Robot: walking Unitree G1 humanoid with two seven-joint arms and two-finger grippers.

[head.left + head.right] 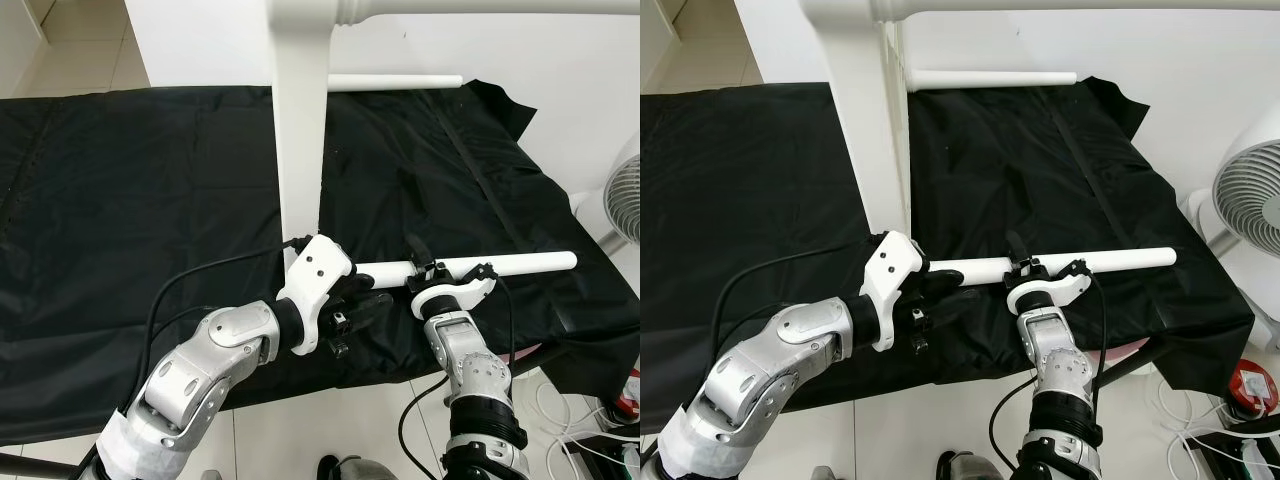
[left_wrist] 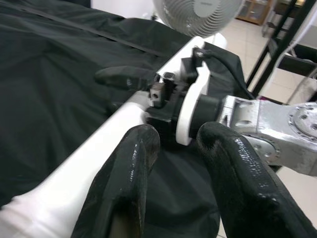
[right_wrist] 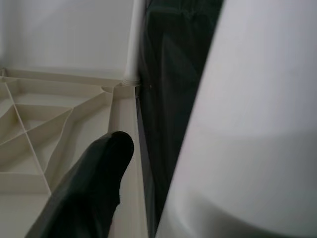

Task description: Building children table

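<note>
I see a worktop draped in a wrinkled black cloth (image 1: 150, 200) that hangs over its near edge. On the cloth stands the white table top (image 1: 298, 130), up on its edge. 2 white legs stick out from it at the far side, above the cloth.
</note>
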